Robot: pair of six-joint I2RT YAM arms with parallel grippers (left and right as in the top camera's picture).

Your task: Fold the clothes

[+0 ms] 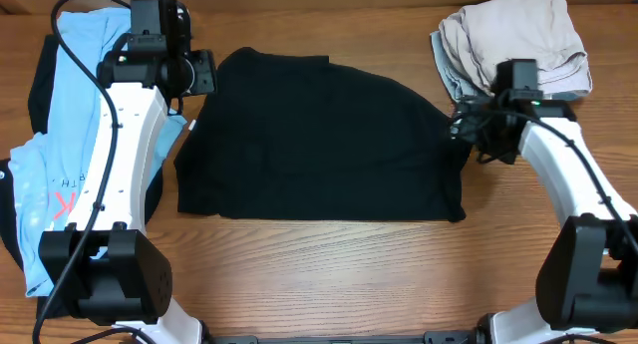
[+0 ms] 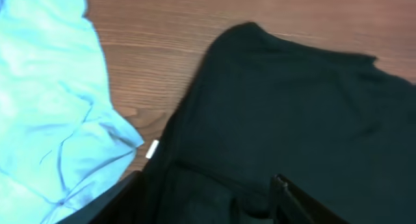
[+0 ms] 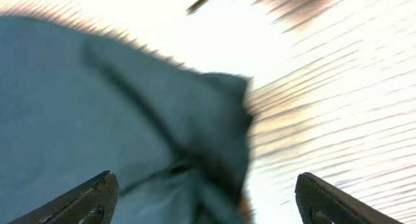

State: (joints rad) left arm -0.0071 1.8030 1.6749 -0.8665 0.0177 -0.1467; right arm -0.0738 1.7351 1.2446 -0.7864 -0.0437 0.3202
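Observation:
The black garment lies flat and folded in the middle of the table, a small white tag at its left edge. My left gripper hangs over its upper left corner, open, with nothing between the fingers. At the garment's right edge, my right gripper is also open; its fingers stand wide apart over the cloth's edge without gripping it. A light-blue printed tee lies at the far left under my left arm. Beige and grey pieces are piled at the back right.
Bare wooden table shows in front of the black garment and between it and the beige pile. The light-blue tee lies a short way from the black garment's left edge.

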